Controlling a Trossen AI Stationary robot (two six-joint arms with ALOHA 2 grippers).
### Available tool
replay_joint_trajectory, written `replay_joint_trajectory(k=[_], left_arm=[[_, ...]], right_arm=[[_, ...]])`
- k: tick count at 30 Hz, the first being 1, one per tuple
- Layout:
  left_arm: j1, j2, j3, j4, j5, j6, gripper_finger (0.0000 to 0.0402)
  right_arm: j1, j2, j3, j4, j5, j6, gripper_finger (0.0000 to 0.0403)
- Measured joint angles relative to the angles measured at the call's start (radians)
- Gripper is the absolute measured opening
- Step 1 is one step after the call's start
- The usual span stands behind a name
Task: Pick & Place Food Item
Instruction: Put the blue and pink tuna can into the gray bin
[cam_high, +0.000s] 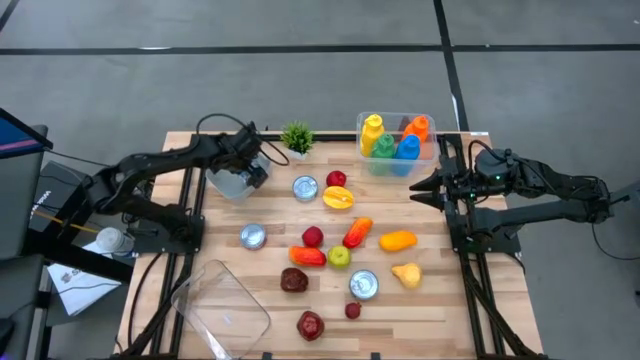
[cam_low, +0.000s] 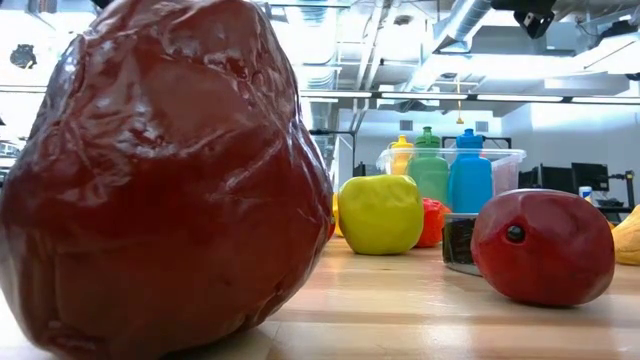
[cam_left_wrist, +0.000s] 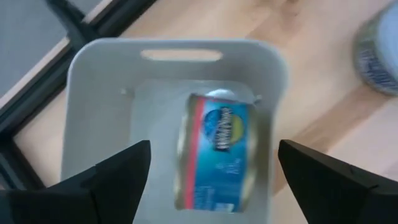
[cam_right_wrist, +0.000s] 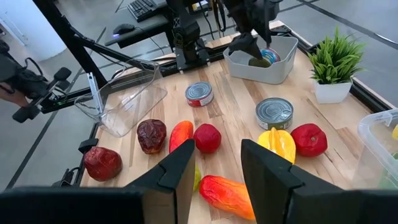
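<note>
A tin can (cam_left_wrist: 217, 152) with a blue and red label lies on its side on the floor of a pale grey bin (cam_left_wrist: 93, 93) at the table's far left (cam_high: 232, 183). My left gripper (cam_left_wrist: 214, 149) hovers over the bin, open, one finger on each side of the can and clear of it. From the right wrist view the same gripper (cam_right_wrist: 252, 46) shows above the bin (cam_right_wrist: 264, 68). My right gripper (cam_high: 425, 187) waits at the table's right side, open, with nothing between its fingers (cam_right_wrist: 180, 180).
Toy fruits and vegetables (cam_high: 340, 225) and three loose cans (cam_high: 305, 187) (cam_high: 253, 236) (cam_high: 363, 284) lie mid-table. A clear tub (cam_high: 220, 305) lies near left, a tub of bottles (cam_high: 397, 143) far right, a small plant (cam_high: 297, 137) at the far edge. A dark red fruit (cam_low: 160, 170) fills the left half of the low view.
</note>
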Motion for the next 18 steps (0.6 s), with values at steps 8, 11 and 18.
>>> replay_joint_trajectory(k=[8, 11, 18], left_arm=[[0.021, 0.045, 0.0, -0.018, 0.042, 0.003, 0.0325], [0.021, 0.051, 0.0, -0.034, 0.043, 0.008, 0.0317], [0.02, 0.05, 0.0, -0.07, 0.043, 0.028, 0.0244]], right_arm=[[0.0, 0.025, 0.0, -0.001, 0.0, 0.0, 0.0122], [0.0, 0.041, 0.0, 0.003, 0.0, 0.0, 0.0122], [0.0, 0.054, 0.0, 0.004, 0.0, 0.0, 0.0122]])
